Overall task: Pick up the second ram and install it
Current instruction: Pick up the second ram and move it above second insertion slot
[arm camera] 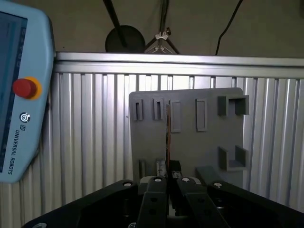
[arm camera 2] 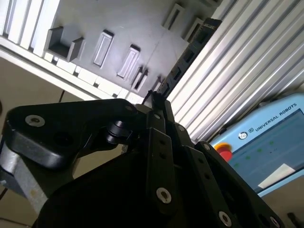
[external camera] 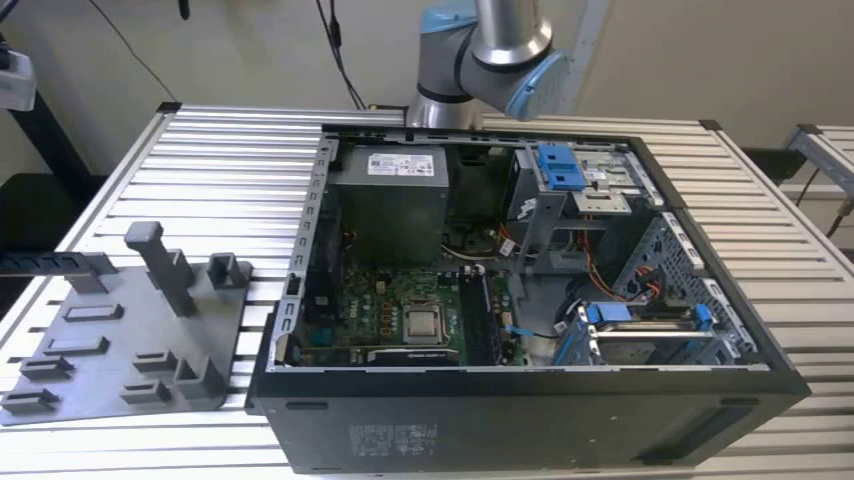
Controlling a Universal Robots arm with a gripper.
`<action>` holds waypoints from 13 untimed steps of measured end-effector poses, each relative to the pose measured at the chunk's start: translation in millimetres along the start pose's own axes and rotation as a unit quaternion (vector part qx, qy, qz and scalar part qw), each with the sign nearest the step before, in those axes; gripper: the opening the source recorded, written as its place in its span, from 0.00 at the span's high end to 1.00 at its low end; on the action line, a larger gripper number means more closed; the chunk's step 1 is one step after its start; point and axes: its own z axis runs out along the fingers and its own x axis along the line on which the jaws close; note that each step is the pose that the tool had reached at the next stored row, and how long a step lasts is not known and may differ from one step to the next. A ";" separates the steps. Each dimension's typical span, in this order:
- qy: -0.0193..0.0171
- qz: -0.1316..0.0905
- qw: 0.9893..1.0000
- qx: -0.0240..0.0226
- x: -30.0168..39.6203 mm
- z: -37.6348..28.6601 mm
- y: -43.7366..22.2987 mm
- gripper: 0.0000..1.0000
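Note:
The second ram (arm camera: 167, 133) is a thin strip seen edge-on in the first wrist view, sticking out from between my fingertips. In the second wrist view it (arm camera 2: 185, 59) shows a row of black chips and runs away from the fingertips. My gripper (arm camera: 167, 173) (arm camera 2: 154, 102) is shut on one end of it. Below it lies the grey fixture tray (arm camera: 199, 142) (arm camera 2: 118, 23) with its slots and brackets. The exterior view shows that tray (external camera: 120, 340) on the table at the left.
The open computer case (external camera: 534, 420) takes up the exterior view's middle and right, motherboard (external camera: 400, 310) exposed. A dark strip (external camera: 54, 262) pokes in at the exterior view's left edge over the tray's corner. A teach pendant (arm camera: 19, 95) (arm camera 2: 266, 137) lies beside the ribbed table (arm camera: 95, 142).

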 end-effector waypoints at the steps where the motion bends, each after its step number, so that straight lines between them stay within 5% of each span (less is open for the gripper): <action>1: 0.000 0.000 1.000 0.000 0.0 -0.9 0.0 0.86; 13: 0.000 0.000 1.000 0.000 -0.2 -13.7 0.2 0.86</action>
